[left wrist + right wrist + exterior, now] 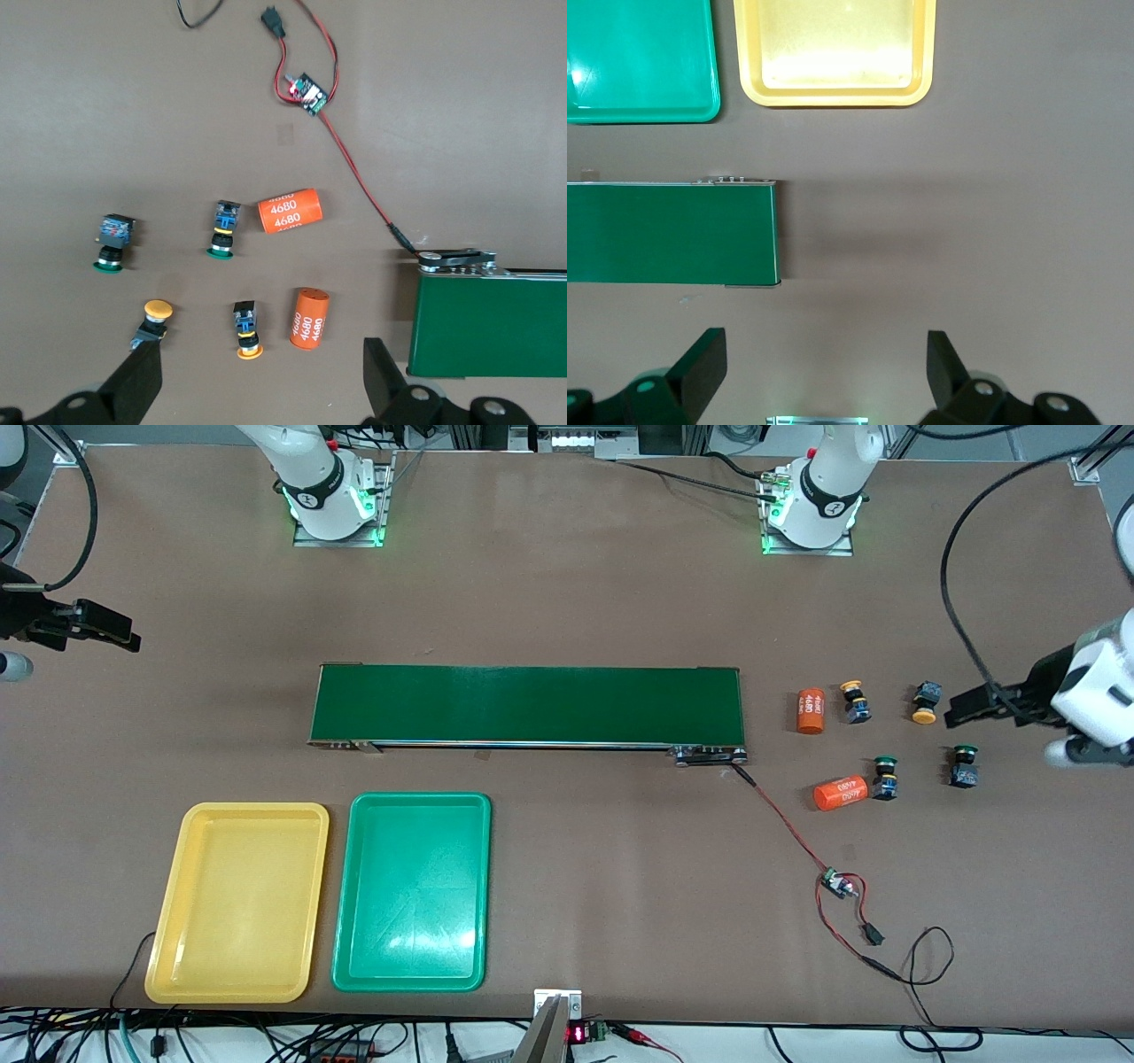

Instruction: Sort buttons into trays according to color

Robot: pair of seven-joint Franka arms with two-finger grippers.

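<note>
At frame's left edge, right tool [120, 635] hangs wide, empty; yellow tray [237, 903] and green tray [411, 892] lower left; four buttons [856, 701] right of centre on surface [567, 602]; left tool [961, 710] wide, empty.

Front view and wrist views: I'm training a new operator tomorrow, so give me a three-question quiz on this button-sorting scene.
1. How many buttons lie in the yellow tray or the green tray?
2. True or false: the left gripper grips a yellow button.
3. What lies against the green button? A) an orange cylinder B) the conveyor belt C) a tray

Key: 1. None; all four sit on the table toward the left arm's end. 2. False; it is open, like the right gripper. 3. A.
</note>
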